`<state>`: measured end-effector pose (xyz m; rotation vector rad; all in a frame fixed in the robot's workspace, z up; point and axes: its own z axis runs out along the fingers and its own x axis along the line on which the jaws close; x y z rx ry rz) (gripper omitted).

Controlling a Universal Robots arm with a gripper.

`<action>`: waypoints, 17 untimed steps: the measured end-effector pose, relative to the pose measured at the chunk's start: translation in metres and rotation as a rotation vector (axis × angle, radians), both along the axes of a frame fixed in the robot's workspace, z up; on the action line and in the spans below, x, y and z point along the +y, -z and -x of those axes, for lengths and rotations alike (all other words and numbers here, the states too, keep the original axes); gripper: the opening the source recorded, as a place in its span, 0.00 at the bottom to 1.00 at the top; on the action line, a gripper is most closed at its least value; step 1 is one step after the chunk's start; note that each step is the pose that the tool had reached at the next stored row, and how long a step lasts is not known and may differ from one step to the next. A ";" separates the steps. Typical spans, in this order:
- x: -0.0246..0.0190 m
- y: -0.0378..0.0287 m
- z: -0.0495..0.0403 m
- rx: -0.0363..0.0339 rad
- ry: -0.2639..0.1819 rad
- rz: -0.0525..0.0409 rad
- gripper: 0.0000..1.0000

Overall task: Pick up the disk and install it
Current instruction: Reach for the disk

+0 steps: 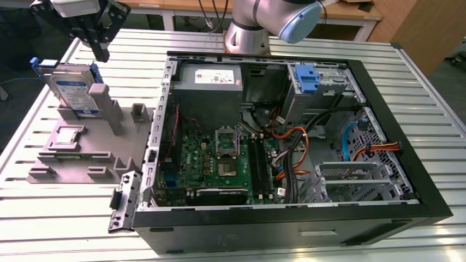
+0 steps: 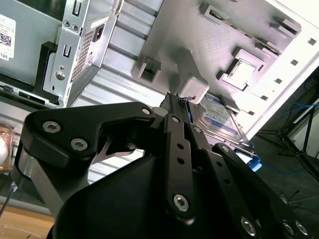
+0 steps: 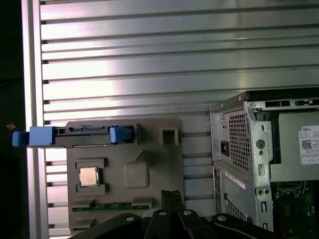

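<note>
At ten o'clock, exterior view: disk below gripper, fingers together, empty. Stiff, probably hefty, fragile; I'd grip its blue-framed edges.

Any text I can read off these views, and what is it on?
Disk label, white and blue: print too small to read.
Power supply sticker: DELL, other print too small to read.
Case rear strip sticker: blurred.
Nothing else I can quote reliably.
</note>
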<state>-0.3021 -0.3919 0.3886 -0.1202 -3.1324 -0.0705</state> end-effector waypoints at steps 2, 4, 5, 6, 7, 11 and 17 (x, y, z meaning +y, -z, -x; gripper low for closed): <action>0.0000 0.0000 0.0000 0.0000 0.000 0.0000 0.10; 0.0000 0.0000 0.0000 0.0000 0.000 0.0000 0.10; 0.0000 0.0000 0.0001 0.0000 0.000 0.0000 0.10; 0.0000 0.0000 0.0001 0.0000 0.000 0.0000 0.10; 0.0000 0.0000 0.0002 0.0000 0.000 0.0000 0.10; 0.0000 0.0000 0.0009 0.0000 0.000 0.0000 0.10; 0.0000 0.0000 0.0033 0.0000 0.000 0.0000 0.10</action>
